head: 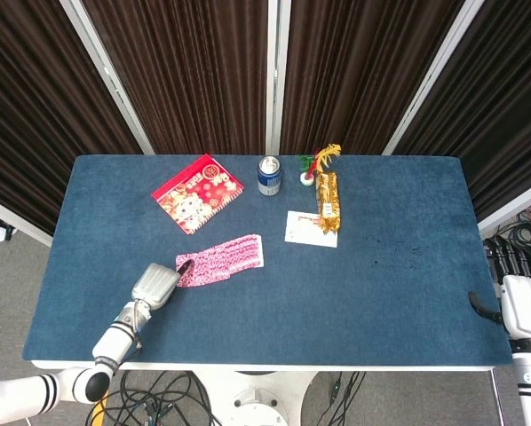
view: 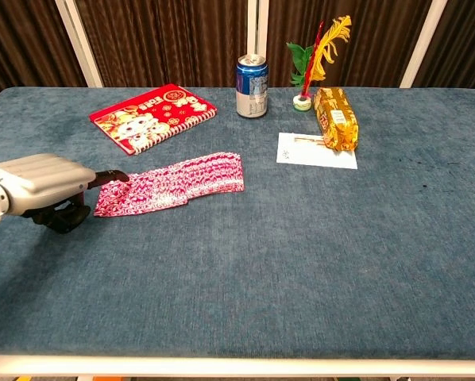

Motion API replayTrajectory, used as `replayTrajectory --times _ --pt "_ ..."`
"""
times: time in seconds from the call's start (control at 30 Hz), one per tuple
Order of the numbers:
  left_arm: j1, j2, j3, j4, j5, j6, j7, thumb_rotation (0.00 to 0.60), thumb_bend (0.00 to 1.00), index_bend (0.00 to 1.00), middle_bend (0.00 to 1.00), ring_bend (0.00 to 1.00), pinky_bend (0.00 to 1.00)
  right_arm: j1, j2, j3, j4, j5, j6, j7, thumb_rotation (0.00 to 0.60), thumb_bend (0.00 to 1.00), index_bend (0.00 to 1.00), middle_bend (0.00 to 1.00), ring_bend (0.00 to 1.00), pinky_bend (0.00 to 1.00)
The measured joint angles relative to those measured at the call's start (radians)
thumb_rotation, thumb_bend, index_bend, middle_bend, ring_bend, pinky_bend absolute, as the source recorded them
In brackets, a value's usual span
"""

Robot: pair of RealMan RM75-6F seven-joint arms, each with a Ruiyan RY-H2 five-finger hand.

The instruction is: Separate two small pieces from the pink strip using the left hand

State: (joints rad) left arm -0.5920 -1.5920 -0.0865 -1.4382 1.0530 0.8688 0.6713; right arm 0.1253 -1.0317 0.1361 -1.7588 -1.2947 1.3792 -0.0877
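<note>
The pink patterned strip lies flat on the blue table, left of centre. My left hand is down at the strip's left end, a dark fingertip reaching over that end. It holds nothing; its lower fingers look curled beneath the palm. My right hand hovers near the table's right front corner, only partly in the head view, far from the strip.
A red patterned envelope lies at the back left. A blue can, a small potted flower, a gold-wrapped package and a white card stand behind and right of the strip.
</note>
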Motion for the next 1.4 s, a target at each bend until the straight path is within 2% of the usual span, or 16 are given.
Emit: replayTrajectory --times 0.5,0.93,1.4 --pt "-0.025 0.009 0.049 0.015 -0.083 0.003 0.024 0.6 0.65 0.06 0.87 0.9 0.85 0.0 -0.011 -0.006 0.013 0.003 -0.004 0.001 0.6 0.21 0.0 0.0 0.0 0.0" --pt "-0.041 0.024 0.052 0.113 -0.179 -0.018 0.005 0.6 0.65 0.06 0.87 0.89 0.83 0.006 -0.015 -0.006 0.013 0.012 -0.012 -0.015 0.6 0.21 0.0 0.0 0.0 0.0" --pt "-0.069 0.041 0.027 0.209 -0.258 -0.038 -0.028 0.6 0.65 0.06 0.87 0.89 0.83 0.022 -0.023 -0.001 -0.002 0.02 -0.022 -0.049 0.6 0.21 0.0 0.0 0.0 0.0"
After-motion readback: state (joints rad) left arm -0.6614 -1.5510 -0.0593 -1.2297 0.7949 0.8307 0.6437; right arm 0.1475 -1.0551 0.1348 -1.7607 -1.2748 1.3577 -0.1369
